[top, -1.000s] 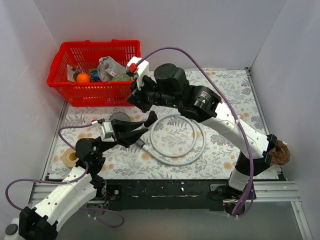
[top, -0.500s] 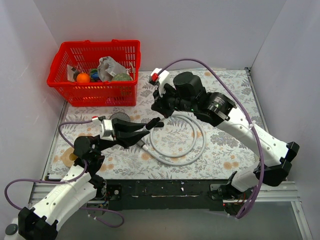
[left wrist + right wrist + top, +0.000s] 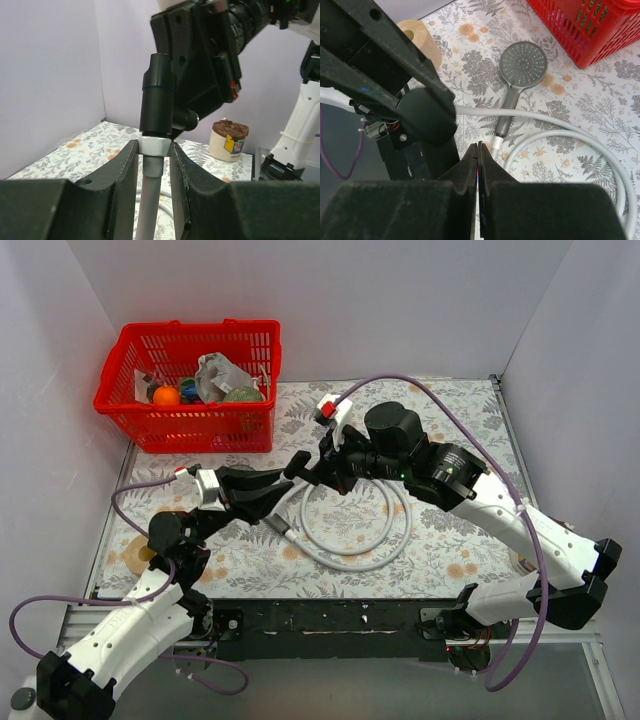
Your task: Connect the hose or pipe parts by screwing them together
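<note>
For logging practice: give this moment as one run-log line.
left pincer: shut on hose end | right pincer: shut, empty | shower head: on table

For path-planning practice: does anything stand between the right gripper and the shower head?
Partly: the hose, held by the left gripper, crosses over the handle of the shower head, seen from the right wrist. The handle's lower end, nearest the right gripper, shows uncovered.

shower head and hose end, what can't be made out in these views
Top view: the shower head, seen from the right wrist, is hidden under the left gripper.
Top view: the end of the hose is covered where the grippers meet.
Left wrist view: the mouth of the nut is blocked by the right gripper.
</note>
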